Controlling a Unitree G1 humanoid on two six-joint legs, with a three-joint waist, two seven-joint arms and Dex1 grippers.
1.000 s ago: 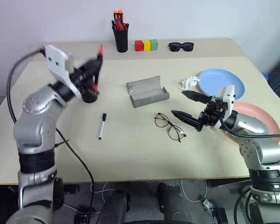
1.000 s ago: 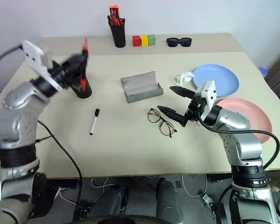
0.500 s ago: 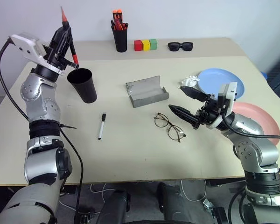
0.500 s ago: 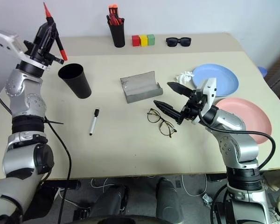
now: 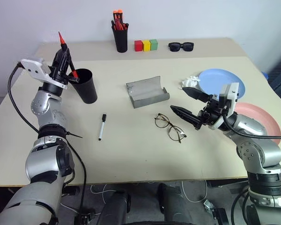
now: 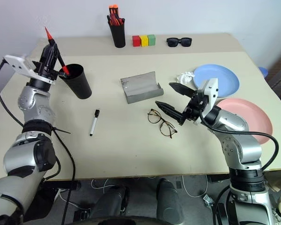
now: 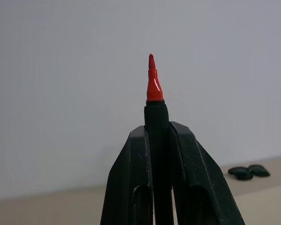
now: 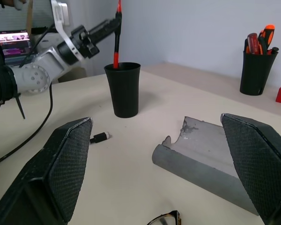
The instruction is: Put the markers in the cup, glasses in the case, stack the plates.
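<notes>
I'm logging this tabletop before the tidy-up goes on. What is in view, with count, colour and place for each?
Red marker: 1, red, in the left hand, lower end over the cup's mouth.
White marker: 1, white with black cap, flat on the table near the cup.
Cup: 1, black, upright, left part of the table.
Case: 1, grey, lid open, mid-table.
Glasses: 1, dark wire frame, in front of the case.
Plates: 2, light blue and pink, right side, apart.
Crumpled paper: 1, white, beside the blue plate.
Tool pot: 1, black, red- and orange-handled screwdrivers, back edge.
Blocks: 3, red, yellow, green, back edge.
Sunglasses: 1, black, back edge.
Left hand: shut on the red marker.
Right hand: open, beside the glasses.
</notes>
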